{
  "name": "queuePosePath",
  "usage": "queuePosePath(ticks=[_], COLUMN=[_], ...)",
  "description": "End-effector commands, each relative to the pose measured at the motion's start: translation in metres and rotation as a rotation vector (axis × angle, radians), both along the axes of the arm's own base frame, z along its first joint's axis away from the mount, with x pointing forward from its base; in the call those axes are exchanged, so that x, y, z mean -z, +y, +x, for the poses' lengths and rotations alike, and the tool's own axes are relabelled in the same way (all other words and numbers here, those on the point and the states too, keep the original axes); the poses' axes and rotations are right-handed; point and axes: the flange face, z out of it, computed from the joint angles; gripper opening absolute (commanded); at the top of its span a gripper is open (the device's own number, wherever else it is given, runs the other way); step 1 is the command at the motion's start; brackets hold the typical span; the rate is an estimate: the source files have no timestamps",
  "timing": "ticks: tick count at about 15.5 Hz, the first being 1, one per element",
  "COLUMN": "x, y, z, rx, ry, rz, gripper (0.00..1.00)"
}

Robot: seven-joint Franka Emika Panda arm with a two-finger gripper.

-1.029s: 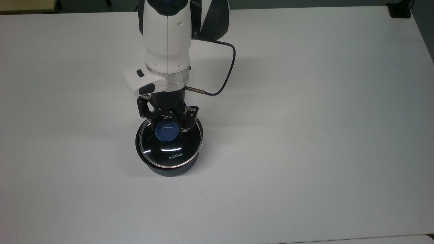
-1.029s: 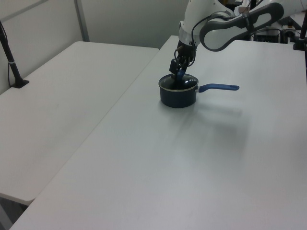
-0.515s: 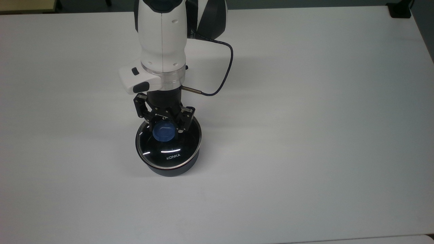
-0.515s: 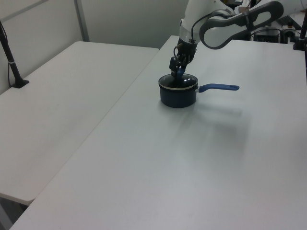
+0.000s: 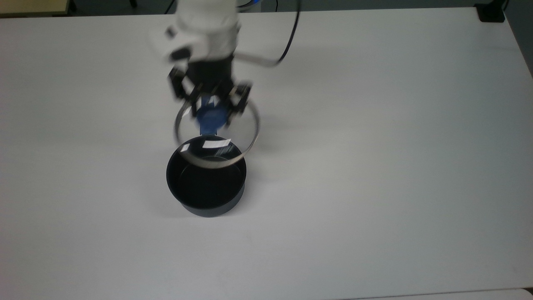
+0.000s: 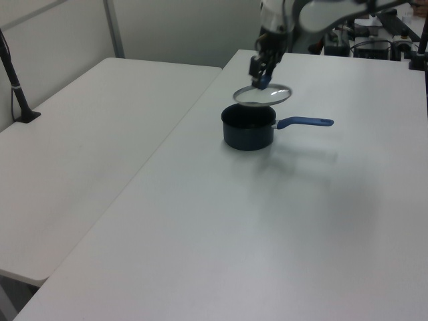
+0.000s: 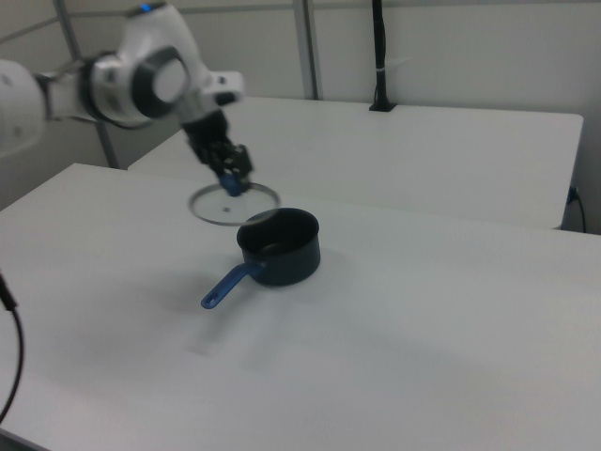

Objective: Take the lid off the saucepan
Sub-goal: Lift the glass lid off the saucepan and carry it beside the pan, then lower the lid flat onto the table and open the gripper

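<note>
Gripper [image 5: 210, 109] closed on the blue knob [image 5: 211, 120] of the glass lid [image 5: 216, 143], which hangs in the air clear of the saucepan [image 5: 206, 187] and offset toward the arm; the left view shows the lid [image 6: 262, 95] above the pan rim, tilted slightly, with open space between the two. The saucepan stands uncovered on the white table [image 5: 395, 146], its blue handle [image 6: 304, 122] pointing to the left view's right.

Risks, as judged from this position: the grip rests on a small rounded knob alone, so a quick swing could let the wide lid rock or slip between the fingers; a drop from this height onto the table or the pan rim could crack the glass. Setting it down tilted would land one edge of the rim first.

Materials and shapes: lid, a clear disc ringed by a thin, bright steel rim; saucepan, a short, round, dark vessel with a matt black inside and a long, straight handle; table, smooth and matt.
</note>
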Motion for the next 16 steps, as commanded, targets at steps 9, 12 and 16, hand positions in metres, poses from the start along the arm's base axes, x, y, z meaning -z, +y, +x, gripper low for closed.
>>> queuePosePath(ticks=[9, 12, 16], x=[0.092, 0.117, 0.153], y=[0.108, 0.119, 0.128], z=[-0.116, -0.118, -0.124], rx=[-0.240, -0.272, -0.313], ry=[0.311, 0.354, 0.338], rz=[-0.067, -0.091, -0.129], gripper=[0.45, 0.45, 0.45])
